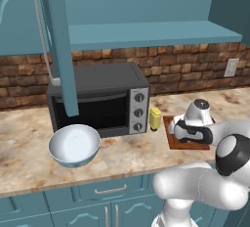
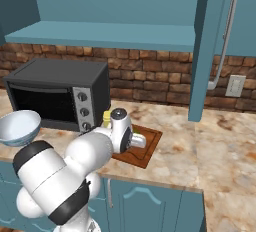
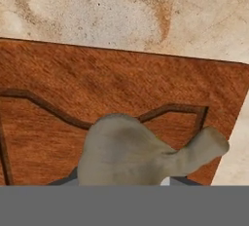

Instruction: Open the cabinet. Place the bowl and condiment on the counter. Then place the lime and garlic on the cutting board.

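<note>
The garlic (image 3: 141, 152), a pale bulb with a stubby stem pointing off to one side, sits between the jaws of the gripper (image 3: 121, 181) just above the wooden cutting board (image 3: 97, 93); the jaws are closed in narrow on it, holding it (the finger tips themselves are mostly hidden behind the bulb). Whether the bulb already touches the board I cannot tell. In the left base view the hand hangs low over the board, which lies on the marbled counter (image 1: 29, 147) just right of the yellow condiment bottle (image 1: 155, 118). The bottle stands upright beside the toaster oven (image 1: 97, 99). The white bowl (image 1: 74, 145) rests on the counter in front of the oven, near the edge. The cabinet door (image 1: 61, 40) above stands swung open. The lime is not something I can pick out.
</note>
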